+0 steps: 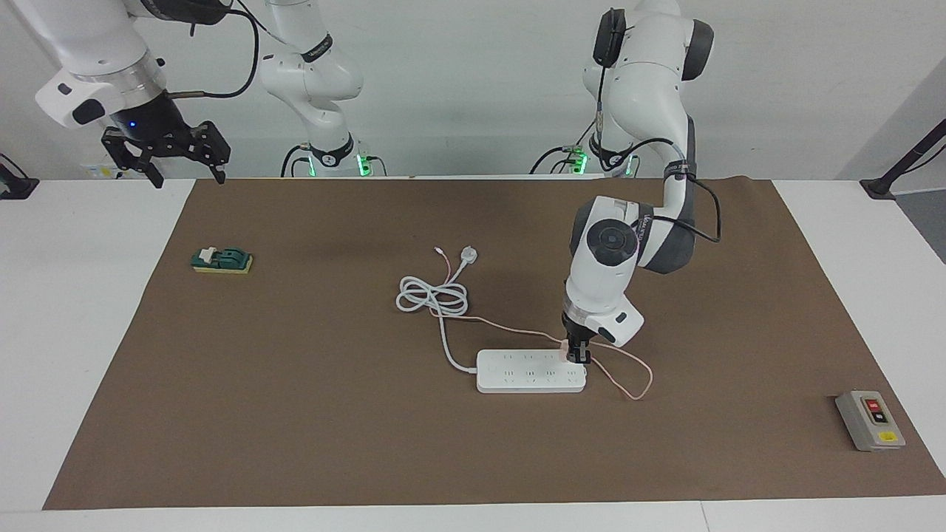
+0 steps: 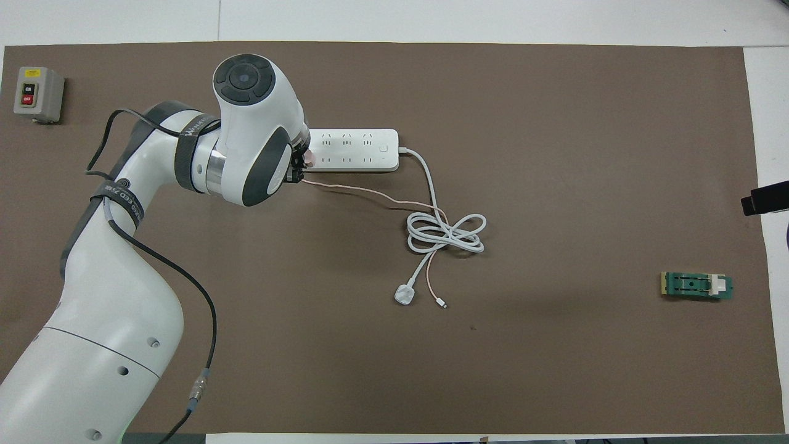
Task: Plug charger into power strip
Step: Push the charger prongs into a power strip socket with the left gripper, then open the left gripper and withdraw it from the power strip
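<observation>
The white power strip lies flat on the brown mat near the middle of the table. My left gripper points down over the strip's end toward the left arm's end of the table. It is shut on the pale-pink charger, which sits at the strip's top face; the fingers hide most of it. The charger's thin pink cable loops off the strip's end and trails toward the robots. My right gripper hangs open and empty, raised over the mat's corner, and waits.
The strip's thick white cord lies coiled nearer the robots, ending in a white plug. A grey box with red and black buttons sits at the left arm's end. A green block lies at the right arm's end.
</observation>
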Tool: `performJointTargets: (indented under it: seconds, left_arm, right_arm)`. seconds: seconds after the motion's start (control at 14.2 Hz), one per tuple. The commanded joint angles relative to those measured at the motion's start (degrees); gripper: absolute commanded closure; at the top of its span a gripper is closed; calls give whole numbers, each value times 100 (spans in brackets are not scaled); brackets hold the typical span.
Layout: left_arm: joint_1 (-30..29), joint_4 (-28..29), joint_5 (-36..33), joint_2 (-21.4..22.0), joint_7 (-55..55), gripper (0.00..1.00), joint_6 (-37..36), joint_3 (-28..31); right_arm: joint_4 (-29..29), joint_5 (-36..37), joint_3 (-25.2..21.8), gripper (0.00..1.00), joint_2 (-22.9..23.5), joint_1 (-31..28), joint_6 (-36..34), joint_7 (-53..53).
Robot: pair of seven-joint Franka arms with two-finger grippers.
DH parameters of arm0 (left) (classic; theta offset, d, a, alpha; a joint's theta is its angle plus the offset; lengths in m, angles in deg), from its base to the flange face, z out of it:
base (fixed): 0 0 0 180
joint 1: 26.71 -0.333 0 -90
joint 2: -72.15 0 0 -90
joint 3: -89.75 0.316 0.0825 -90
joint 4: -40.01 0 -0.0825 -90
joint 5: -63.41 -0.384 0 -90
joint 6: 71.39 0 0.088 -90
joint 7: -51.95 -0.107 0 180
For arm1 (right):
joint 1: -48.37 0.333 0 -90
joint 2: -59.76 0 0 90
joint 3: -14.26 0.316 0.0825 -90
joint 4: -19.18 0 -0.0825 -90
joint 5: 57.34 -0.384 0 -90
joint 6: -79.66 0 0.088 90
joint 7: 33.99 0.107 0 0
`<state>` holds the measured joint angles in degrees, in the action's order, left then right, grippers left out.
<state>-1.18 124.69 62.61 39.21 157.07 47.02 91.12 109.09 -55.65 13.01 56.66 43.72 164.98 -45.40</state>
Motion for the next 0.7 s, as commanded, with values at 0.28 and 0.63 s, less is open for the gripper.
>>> performJointTargets:
  seconds: [0.28, 0.63]
  left_arm:
    - [-170, -75, 124, 410, -518, 0, -555, 4]
    - [-294, -48, 406, 1149, -923, 0, -977, 30]
  right_arm:
    - [89, 68, 63, 0, -104, -62, -77, 7]
    - [89, 68, 63, 0, -104, -62, -76, 7]
